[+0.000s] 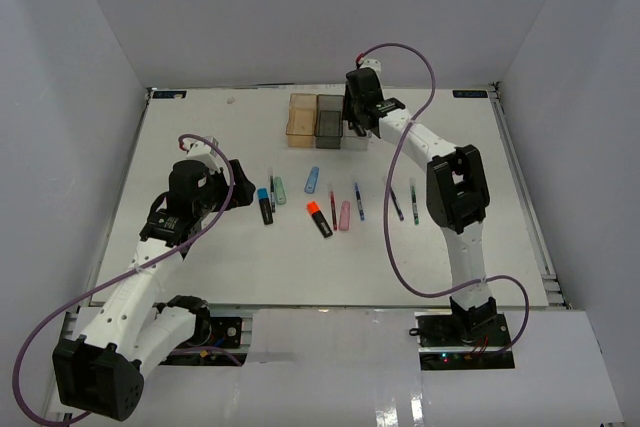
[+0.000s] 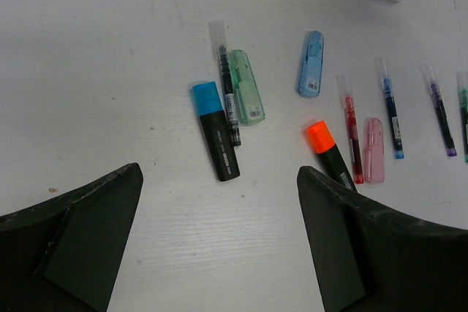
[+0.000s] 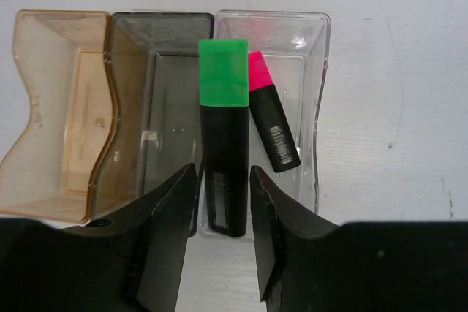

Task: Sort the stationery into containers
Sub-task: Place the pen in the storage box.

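In the right wrist view, the right gripper (image 3: pixel 223 180) was opening around a green-capped highlighter (image 3: pixel 223 137) at frame centre. The highlighter's black body rode over the wall between the grey bin (image 3: pixel 157 93) and the clear bin (image 3: pixel 322 71), and a pink-capped highlighter (image 3: pixel 272 126) lay in the clear bin. The drop would go best after a shift toward the frame's right, until the marker cleared that wall, followed by a low release. The left gripper (image 2: pixel 219 173) hung wide open above the loose pens (image 2: pixel 391 115) on the table.
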You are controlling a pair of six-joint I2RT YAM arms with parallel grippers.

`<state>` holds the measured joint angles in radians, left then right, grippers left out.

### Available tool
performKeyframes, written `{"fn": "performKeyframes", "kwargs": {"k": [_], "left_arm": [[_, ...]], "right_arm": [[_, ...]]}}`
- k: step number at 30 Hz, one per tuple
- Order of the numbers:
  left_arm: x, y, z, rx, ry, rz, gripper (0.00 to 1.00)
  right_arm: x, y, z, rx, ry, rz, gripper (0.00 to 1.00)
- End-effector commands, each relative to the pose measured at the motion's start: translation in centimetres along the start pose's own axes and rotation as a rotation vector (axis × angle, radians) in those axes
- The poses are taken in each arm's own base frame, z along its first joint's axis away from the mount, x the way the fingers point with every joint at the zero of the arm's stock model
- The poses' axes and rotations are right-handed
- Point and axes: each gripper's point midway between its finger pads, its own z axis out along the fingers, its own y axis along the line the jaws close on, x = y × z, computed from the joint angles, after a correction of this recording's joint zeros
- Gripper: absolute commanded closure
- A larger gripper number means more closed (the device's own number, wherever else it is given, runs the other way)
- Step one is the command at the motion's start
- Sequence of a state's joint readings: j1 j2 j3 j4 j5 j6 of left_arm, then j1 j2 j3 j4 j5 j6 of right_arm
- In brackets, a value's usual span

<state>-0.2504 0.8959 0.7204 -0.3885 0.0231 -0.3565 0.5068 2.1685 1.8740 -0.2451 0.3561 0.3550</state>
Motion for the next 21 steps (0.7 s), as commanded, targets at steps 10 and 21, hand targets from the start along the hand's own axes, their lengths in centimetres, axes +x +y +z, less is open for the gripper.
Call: {"fn": "performKeyframes", "kwargs": {"k": [10, 21], "left_arm": [[-0.1, -0.2, 0.0, 0.014, 0.002, -0.007, 0.02], [-0.4, -0.1, -0.2, 0.008, -0.011, -0.007, 0.02]], "right_arm": [[-0.8, -0.6, -0.1, -0.008, 0.015, 0.018, 0.45], [4.9, 3.3, -10.7, -0.172, 0.077, -0.195, 0.45]]}}
